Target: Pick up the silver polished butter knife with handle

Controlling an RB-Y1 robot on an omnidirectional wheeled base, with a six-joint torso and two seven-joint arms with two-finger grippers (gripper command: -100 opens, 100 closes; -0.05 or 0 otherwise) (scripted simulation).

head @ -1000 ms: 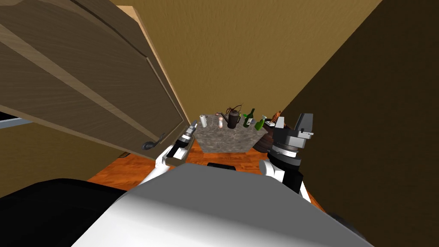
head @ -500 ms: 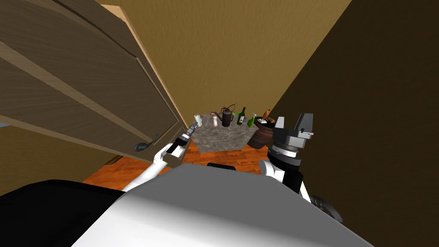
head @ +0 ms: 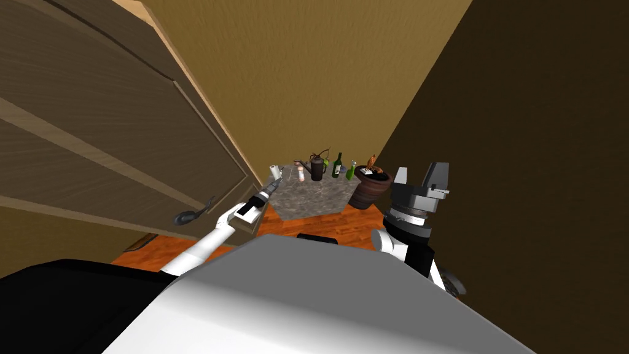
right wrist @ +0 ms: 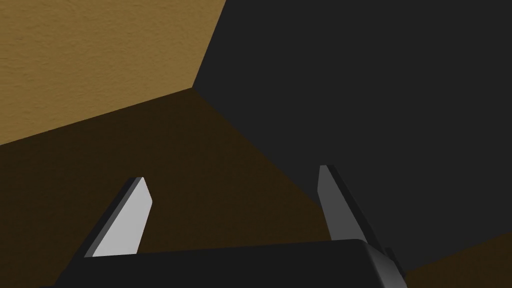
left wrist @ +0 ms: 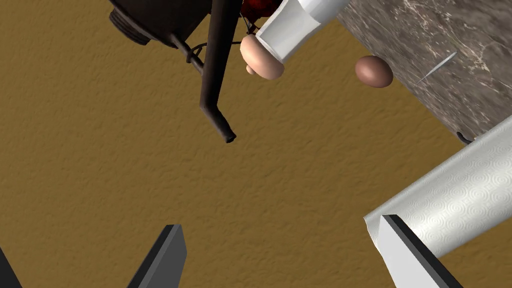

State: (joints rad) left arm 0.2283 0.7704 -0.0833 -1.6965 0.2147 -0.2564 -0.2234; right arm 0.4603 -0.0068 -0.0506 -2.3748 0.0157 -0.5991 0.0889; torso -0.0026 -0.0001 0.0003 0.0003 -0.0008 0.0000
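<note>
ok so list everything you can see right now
knife: 1, silver, flat on the table
table: 1, grey marbled top, by the far wall
paper towel roll: 1, white, on the table's left end
egg: 1, brown, near the knife
shaker: 1, white, pinkish cap, on the table
watering can: 1, dark, on the table
bottles: 2, green, at the table's right end
barrel: 1, brown, right of the table
door: 1, brown, on the left
left gripper: 1, grey, jaws open, beside the paper towel roll
right gripper: 1, grey, jaws open, raised
</note>
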